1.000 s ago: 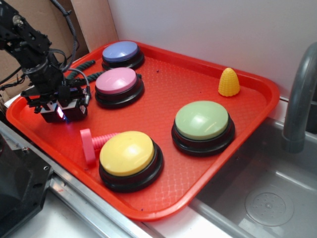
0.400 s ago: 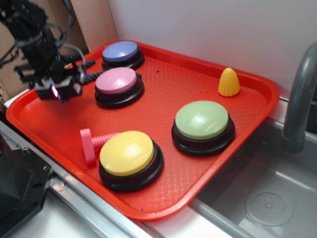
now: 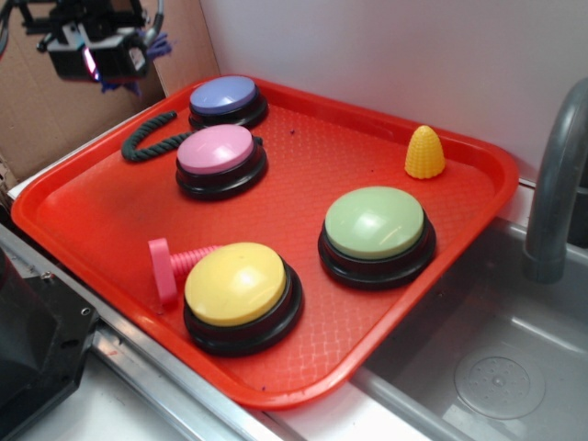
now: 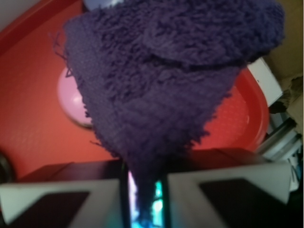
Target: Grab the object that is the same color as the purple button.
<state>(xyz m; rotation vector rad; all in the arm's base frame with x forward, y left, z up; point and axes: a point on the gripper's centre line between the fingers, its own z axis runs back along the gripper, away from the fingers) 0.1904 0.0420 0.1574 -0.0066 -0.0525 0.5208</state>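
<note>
I count four round push buttons on the one red tray (image 3: 459, 197): the purple button (image 3: 223, 95), a pink-topped button (image 3: 216, 150), a green-topped button (image 3: 375, 221) and a yellow-topped button (image 3: 236, 283). Beside them I see one dark green rope (image 3: 145, 136), one pink plastic screw (image 3: 170, 266) and one yellow toy corn (image 3: 424, 152), so three loose pieces lie on the tray. Between my own two fingers (image 4: 57, 199) there is one scrap of dark purple knitted cloth (image 4: 161, 85), and off to the side I make out one grey faucet (image 3: 556, 184) over one metal sink (image 3: 478, 367).
</note>
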